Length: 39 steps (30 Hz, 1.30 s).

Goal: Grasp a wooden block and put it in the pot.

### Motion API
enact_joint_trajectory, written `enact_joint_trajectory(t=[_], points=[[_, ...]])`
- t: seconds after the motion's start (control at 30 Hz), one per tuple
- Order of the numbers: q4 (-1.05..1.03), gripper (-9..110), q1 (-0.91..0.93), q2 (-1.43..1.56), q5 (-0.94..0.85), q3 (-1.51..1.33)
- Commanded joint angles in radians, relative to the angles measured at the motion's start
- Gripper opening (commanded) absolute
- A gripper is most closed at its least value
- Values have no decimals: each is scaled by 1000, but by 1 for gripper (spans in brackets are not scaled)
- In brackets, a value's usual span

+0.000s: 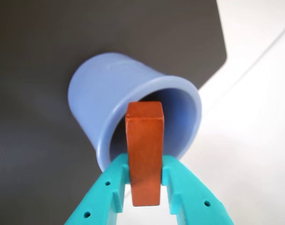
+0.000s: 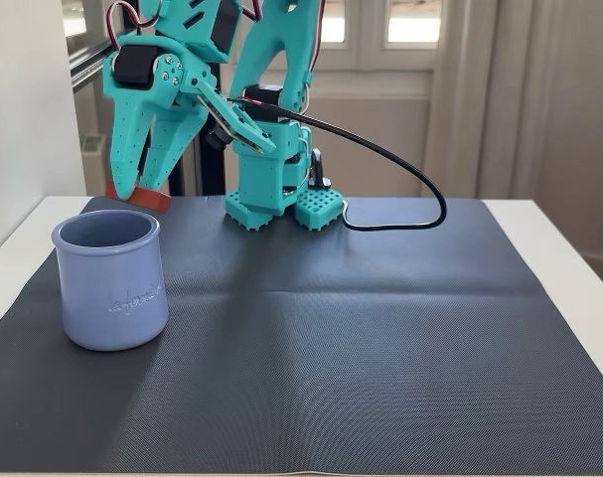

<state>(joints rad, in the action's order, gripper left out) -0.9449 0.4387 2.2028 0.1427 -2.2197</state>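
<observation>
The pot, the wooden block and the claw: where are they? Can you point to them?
pot (image 2: 110, 298): fixed view, on its lavender side wall.
wooden block (image 1: 144, 154): wrist view, on its long front face.
claw (image 1: 145, 187): wrist view, midway between the teal fingertips, shut on the wooden block.

A dark grey textured mat (image 2: 380, 328) is covering most of the white table (image 2: 569, 248), with a faint crease running across its middle. A black cable (image 2: 420, 184) is looping down onto the mat's far edge. Pale curtains (image 2: 539, 89) are hanging behind, beside a window (image 2: 380, 25).
</observation>
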Motion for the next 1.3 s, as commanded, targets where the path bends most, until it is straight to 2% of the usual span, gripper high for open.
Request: enact_joint_trajectory(t=[0.0, 1.1, 1.27], points=[[8, 0, 15, 31, -2, 8], [117, 0, 34, 20, 8, 5], [106, 11, 34, 20, -3, 3]])
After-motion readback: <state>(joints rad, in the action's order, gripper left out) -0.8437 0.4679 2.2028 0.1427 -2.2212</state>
